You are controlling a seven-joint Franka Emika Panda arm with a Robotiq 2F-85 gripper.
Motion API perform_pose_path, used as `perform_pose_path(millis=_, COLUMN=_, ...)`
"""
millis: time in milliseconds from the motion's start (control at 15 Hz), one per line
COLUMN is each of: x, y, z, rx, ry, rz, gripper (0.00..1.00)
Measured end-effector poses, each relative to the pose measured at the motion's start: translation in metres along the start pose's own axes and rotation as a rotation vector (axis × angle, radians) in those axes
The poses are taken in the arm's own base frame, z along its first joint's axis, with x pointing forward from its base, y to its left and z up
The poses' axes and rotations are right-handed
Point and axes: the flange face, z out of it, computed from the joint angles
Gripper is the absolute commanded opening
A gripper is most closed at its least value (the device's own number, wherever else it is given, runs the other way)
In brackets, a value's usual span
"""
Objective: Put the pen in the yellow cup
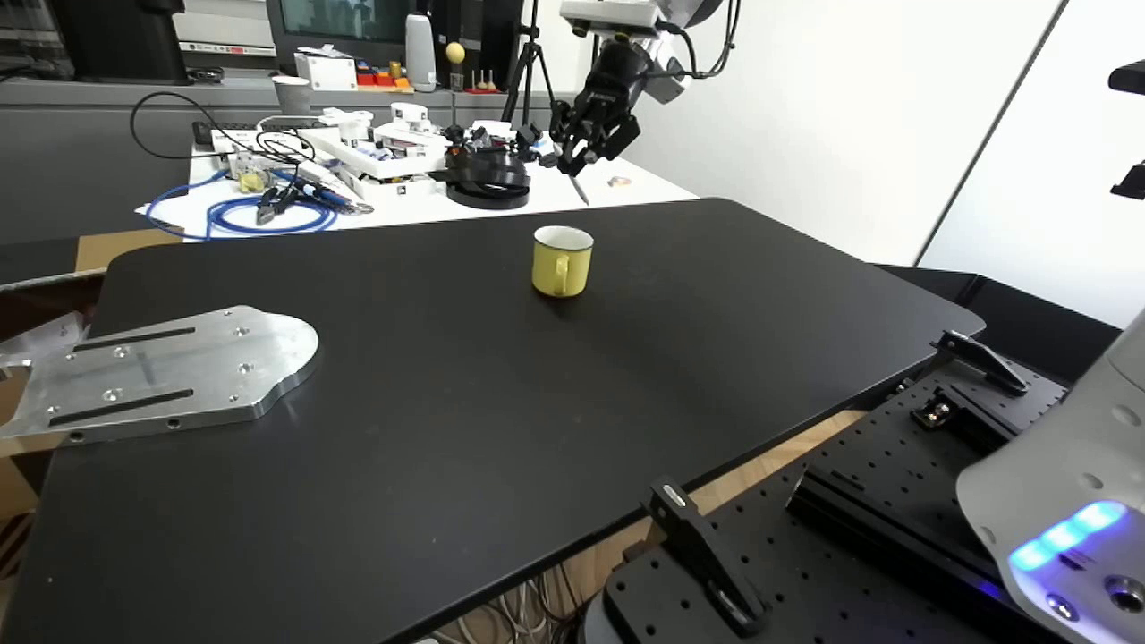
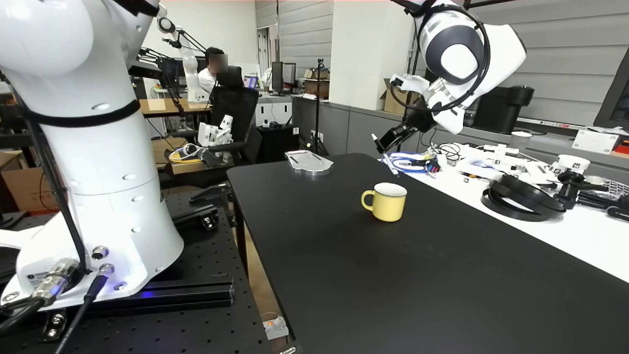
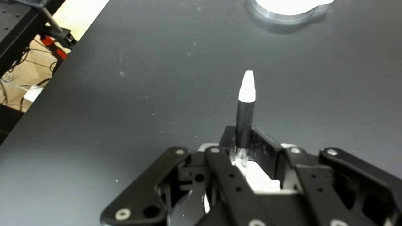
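Note:
The yellow cup (image 1: pixel 561 266) stands upright on the black table (image 1: pixel 447 429), with a white inside and a side handle; it also shows in an exterior view (image 2: pixel 388 204). My gripper (image 1: pixel 583 159) is shut on the pen (image 1: pixel 579 190), which is pale with a dark section, and holds it tilted in the air. In both exterior views the pen's lower end (image 2: pixel 391 165) shows a little above the cup's rim, with a gap. In the wrist view, the pen (image 3: pixel 245 119) sticks out between the fingertips (image 3: pixel 243 138). A bright white patch lies behind the jaws; I cannot tell what it is.
A silver metal plate (image 1: pixel 179 367) lies at the table's edge, also visible in the wrist view (image 3: pixel 290 11). A white table (image 1: pixel 657 186) adjoins, holding cables, white parts and black rings (image 2: pixel 521 199). The robot's base (image 2: pixel 123 221) stands on a black perforated platform.

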Motion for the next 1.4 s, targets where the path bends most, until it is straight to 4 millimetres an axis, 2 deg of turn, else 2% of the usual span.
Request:
perform_pose_path(millis=600, x=0.001, y=-0.014, z=0.0, rx=0.121, ry=-0.112, rz=0.055, gripper=0.05)
perform_pose_path(millis=1400, x=-0.003, y=-0.016, z=-0.001, rx=0.134, ry=-0.152, rz=0.109, gripper=0.05)
